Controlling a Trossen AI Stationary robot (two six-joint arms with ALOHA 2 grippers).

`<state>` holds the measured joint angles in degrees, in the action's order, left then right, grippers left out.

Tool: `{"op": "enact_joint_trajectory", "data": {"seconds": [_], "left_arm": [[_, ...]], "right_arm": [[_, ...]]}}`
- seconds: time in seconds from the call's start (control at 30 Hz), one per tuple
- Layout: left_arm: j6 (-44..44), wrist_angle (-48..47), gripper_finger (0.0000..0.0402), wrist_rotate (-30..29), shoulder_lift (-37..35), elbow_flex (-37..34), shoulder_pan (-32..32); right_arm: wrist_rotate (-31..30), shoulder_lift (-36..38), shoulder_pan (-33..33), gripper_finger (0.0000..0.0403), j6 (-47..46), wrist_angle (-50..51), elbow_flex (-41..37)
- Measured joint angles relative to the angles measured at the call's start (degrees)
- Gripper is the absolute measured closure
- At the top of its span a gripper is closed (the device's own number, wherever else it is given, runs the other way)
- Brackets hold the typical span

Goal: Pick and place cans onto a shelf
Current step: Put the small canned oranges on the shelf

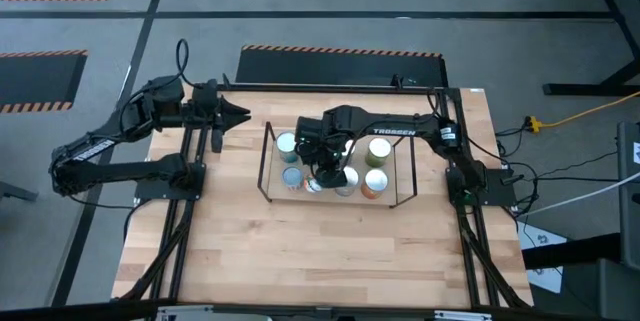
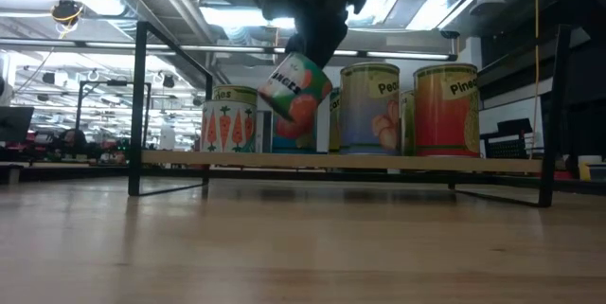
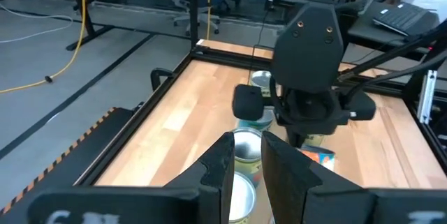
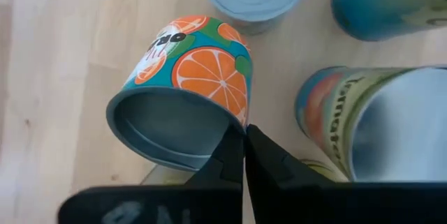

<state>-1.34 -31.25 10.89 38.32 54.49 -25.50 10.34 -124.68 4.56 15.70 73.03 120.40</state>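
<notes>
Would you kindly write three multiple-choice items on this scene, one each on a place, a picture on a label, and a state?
1. Where does the left tool sit?
A. over the shelf
B. at the table's far left, away from the shelf
C. off the table's near edge

2. What does the label of the tilted can show?
A. oranges
B. carrots
C. peaches

3. How does the right tool stand?
A. wide open above the cans
B. shut on the tilted can's rim
C. resting on the table

Answers:
1 B: the high view shows it left of the shelf.
2 A: the right wrist view shows orange slices.
3 B: its fingers pinch the rim, and the low view shows the can tilted above the shelf board.
</notes>
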Motion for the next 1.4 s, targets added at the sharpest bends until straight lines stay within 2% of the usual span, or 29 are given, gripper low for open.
{"op": "enact_joint_trajectory", "data": {"seconds": [0.13,1.07,1.4], "left_arm": [[0.0,-0.1,0.0335,0.0,0.1,0.0,0.5],[0.4,-0.2,0.0335,0.0,0.1,0.0,0.8],[0.4,-0.3,0.0335,0.1,0.1,0.0,0.8]], "right_arm": [[-3.7,0.0,0.0,0.04,-0.2,0.1,0.0],[-3.6,-3.1,0.0,0.04,-0.1,0.4,0.0],[-3.7,-3.1,0.0,0.0361,-0.2,0.5,0.0]]}}
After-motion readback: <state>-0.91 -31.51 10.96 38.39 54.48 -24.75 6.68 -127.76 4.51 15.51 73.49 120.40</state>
